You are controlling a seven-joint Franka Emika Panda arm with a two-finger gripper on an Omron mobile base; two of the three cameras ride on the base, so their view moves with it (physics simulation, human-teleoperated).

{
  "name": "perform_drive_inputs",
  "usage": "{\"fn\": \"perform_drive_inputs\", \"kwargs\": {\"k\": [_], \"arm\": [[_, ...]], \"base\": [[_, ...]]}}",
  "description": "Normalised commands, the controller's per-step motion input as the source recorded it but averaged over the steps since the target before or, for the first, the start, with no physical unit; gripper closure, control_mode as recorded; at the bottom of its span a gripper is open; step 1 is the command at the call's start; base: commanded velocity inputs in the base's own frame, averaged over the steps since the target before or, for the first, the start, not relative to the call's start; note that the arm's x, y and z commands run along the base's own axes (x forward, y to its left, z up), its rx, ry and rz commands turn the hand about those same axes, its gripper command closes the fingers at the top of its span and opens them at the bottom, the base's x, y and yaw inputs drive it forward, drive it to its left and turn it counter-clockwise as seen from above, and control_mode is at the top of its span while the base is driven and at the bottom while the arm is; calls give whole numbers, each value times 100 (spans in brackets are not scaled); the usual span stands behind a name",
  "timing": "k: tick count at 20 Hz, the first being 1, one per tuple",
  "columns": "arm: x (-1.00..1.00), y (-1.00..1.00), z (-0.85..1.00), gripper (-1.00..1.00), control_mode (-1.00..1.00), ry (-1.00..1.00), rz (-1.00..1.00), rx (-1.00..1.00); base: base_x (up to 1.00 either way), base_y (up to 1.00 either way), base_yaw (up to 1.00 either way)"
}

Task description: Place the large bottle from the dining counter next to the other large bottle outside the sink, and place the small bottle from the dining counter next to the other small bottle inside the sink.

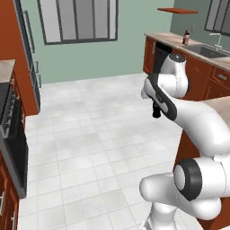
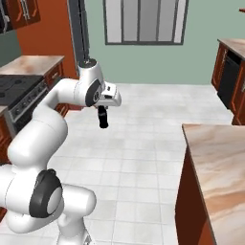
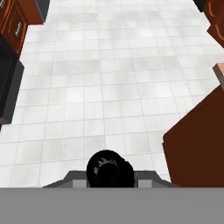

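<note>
**Small bottle in the grip, sink far off**

Small bottle (image 2: 103,117) hangs from your gripper (image 2: 102,114) over open floor, the jaws closed tight on its short black body. In the hand view you look straight down on its round dark top (image 3: 109,169), seated between the fingers, with white tiles beneath.

Nearest to you, on the arm's right, the marbled dining counter (image 2: 217,167) runs along beside the base, its near corner close to the arm's elbow. Far across the floor, the sink (image 1: 204,50) sits in the worktop with its silver tap (image 1: 217,41), and the other large bottle (image 1: 186,37) stands just beside it on the worktop.

Watch two things. The bottle has nothing under it, so a hard turn or stop of the base could work it loose and drop it on the tiles. Swinging right too early could also knock it against the counter's corner.
</note>
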Motion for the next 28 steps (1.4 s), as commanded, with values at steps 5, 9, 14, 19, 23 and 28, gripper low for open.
{"fn": "perform_drive_inputs", "kwargs": {"k": [5,9,14,19,23,28], "arm": [[0,0,0,100,100,0,0,0],[0,0,0,100,100,0,0,0],[0,0,0,100,100,0,0,0],[0,0,0,100,100,0,0,0],[0,0,0,100,100,0,0,0],[0,0,0,100,100,0,0,0]], "base": [[39,33,-18],[60,34,-15],[89,37,-9],[100,45,-6],[100,47,-5],[100,40,-6]]}}
